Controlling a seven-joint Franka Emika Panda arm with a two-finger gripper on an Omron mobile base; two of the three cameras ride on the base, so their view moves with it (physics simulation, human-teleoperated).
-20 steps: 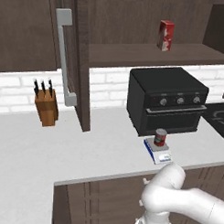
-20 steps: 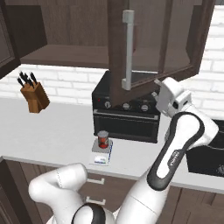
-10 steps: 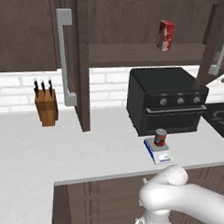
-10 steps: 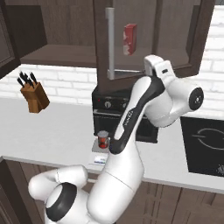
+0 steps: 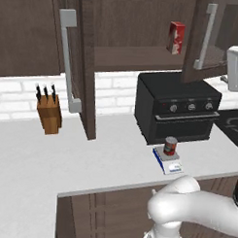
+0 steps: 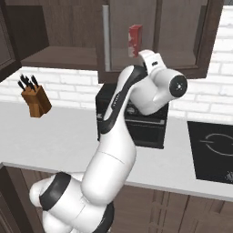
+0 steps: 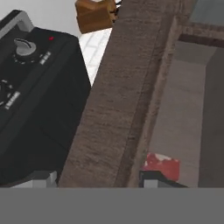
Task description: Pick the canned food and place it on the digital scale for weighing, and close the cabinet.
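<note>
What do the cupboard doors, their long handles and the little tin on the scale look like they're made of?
The cabinet looks like dark brown wood, matt, with visible grain; its doors seem to have glass panels. The handles look like pale grey metal, smooth bars. The canned food on the digital scale appears metal with a silvery top and red label.

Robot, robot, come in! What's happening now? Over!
Gripper at cabinet door edge, jaws astride it, grip unclear. Canned food standing on digital scale. Cabinet doors not shut yet.
</note>
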